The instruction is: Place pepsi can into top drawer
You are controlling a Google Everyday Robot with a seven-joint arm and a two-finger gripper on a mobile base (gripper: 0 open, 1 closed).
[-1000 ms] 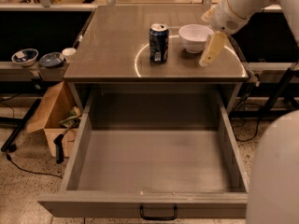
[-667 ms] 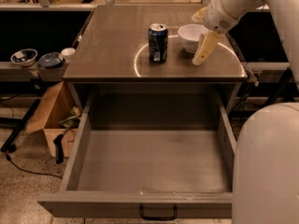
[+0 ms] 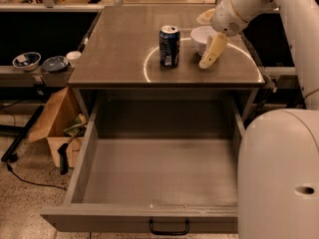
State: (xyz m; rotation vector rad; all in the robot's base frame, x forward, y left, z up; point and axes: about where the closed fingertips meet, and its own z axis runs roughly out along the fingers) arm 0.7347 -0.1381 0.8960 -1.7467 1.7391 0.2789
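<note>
The pepsi can (image 3: 169, 46) stands upright on the grey tabletop (image 3: 119, 44), near its middle. The top drawer (image 3: 159, 171) is pulled wide open below the table front and is empty; its black bar handle (image 3: 169, 227) is at the bottom edge. My gripper (image 3: 208, 34) hangs over the right part of the tabletop, to the right of the can and apart from it. It is open and empty, with one cream finger (image 3: 212, 51) in front of the white bowl (image 3: 199, 35) and the other behind it.
My white body (image 3: 279, 173) fills the lower right, beside the drawer's right side. A cardboard box (image 3: 52, 121) sits on the floor at left. Two bowls (image 3: 26, 60) and a small cup (image 3: 74, 57) rest on a low shelf at left.
My gripper has moved left across the tabletop, closer to the can and over the white bowl. The can and drawer have not moved.
</note>
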